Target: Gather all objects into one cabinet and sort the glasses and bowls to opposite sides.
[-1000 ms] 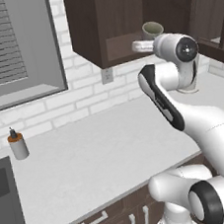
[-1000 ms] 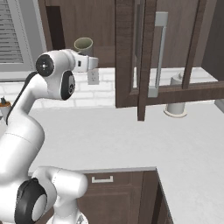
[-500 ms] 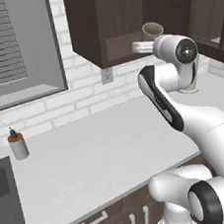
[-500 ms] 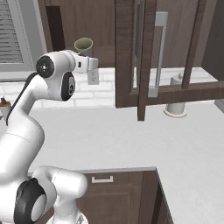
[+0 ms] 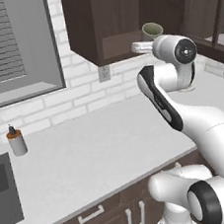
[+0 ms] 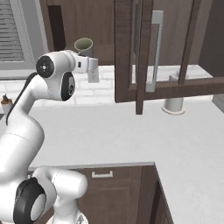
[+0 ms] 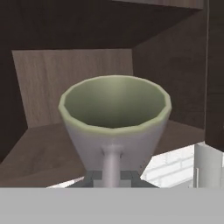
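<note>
My gripper [image 5: 143, 46] is shut on a pale grey-beige glass [image 5: 152, 30], holding it upright at the open front of the dark brown wall cabinet [image 5: 98, 21]. In the right base view the glass [image 6: 84, 45] stands just above the hand [image 6: 89, 64], left of the cabinet's open glass-paned door [image 6: 131, 52] with its grey bar handle [image 6: 156, 48]. In the hand view the glass [image 7: 114, 118] rises right above my gripper [image 7: 112, 177], its green-tinted mouth facing the camera. Behind it lie the bare cabinet shelf [image 7: 39, 148] and back wall. The bowls are out of view.
A small brown-capped bottle [image 5: 16, 140] stands on the white counter [image 5: 99, 150] near the sink [image 5: 2, 192]. A wall outlet [image 5: 103, 74] sits under the cabinet. A white canister [image 6: 174, 103] stands on the counter behind the open door. A window [image 5: 11, 42] lies to the left.
</note>
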Available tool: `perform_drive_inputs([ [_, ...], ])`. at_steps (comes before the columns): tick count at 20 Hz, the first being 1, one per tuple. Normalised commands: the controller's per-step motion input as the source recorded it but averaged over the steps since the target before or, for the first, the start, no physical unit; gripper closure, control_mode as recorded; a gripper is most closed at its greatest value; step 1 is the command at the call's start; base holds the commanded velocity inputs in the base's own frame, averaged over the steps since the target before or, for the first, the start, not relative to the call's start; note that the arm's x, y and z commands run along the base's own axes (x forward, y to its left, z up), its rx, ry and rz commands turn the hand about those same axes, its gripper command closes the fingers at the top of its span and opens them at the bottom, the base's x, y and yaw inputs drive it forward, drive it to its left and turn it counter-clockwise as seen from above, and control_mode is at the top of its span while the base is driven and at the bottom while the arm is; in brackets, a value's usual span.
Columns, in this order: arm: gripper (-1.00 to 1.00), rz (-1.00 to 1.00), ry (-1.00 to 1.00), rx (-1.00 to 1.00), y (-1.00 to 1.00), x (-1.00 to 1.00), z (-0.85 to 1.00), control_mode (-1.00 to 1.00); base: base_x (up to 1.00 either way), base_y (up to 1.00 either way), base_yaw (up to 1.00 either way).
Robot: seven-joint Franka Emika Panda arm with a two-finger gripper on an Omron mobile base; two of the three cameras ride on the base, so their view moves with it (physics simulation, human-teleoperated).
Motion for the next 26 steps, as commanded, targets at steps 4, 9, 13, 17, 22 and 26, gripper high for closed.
perform_drive_inputs([
  [4,1.00,0.00,0.00,0.00,0.00,0.00,0.00,1.00,-0.57,0.00,-0.01],
  [9,1.00,0.00,0.00,0.00,0.00,0.00,0.00,1.00,-0.27,0.16,0.00],
  [13,1.00,0.00,0.00,0.00,0.00,0.00,0.00,1.00,-0.03,0.44,0.00],
  [17,1.00,0.00,0.00,0.00,0.00,0.00,0.00,1.00,-0.08,0.59,0.00],
  [22,1.00,0.00,0.00,0.00,0.00,0.00,0.00,1.00,-0.16,0.55,-0.01],
  [26,1.00,0.00,0.00,0.00,0.00,0.00,0.00,1.00,-0.30,0.21,-0.18],
])
